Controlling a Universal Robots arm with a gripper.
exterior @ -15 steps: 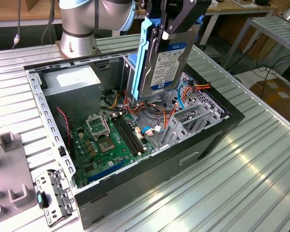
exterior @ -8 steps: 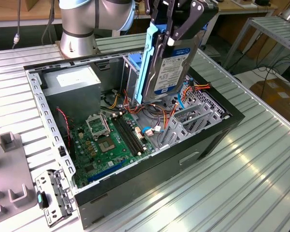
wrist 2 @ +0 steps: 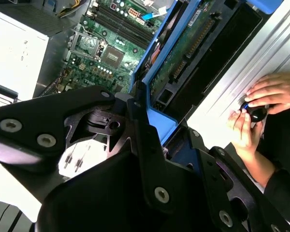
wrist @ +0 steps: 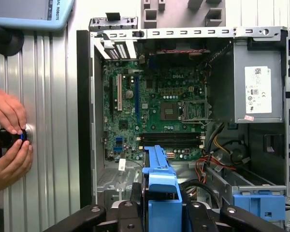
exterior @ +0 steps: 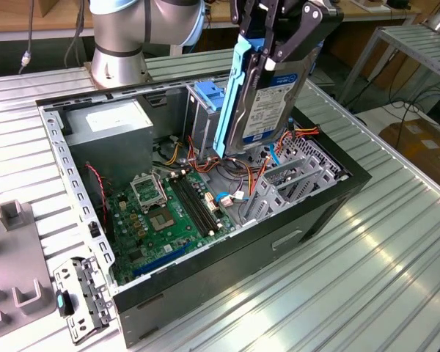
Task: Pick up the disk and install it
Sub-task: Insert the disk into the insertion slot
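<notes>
In the exterior view the disk (exterior: 270, 103), a silver-grey drive with a white and blue label and blue carrier rails, hangs on edge above the open computer case (exterior: 227, 257). My gripper (exterior: 279, 40) is shut on its upper end. Its lower end is just above the metal drive bay (exterior: 293, 180) at the case's right side in the exterior view. In the second wrist view the disk (wrist 2: 183, 53) shows its green circuit side inside the blue carrier, held between the black fingers (wrist 2: 145, 140). In the first wrist view the blue carrier end (wrist: 159, 186) sits between the gripper's (wrist: 159, 212) fingers.
The case holds a green motherboard (exterior: 165, 213), a grey power-supply box (exterior: 114, 128), loose cables and a tall cage with a light-blue latch (exterior: 207, 97). A person's hands (wrist: 9, 140) work a small black knob on the ribbed table beside the case. Grey fixtures (exterior: 15, 286) lie at the exterior view's left.
</notes>
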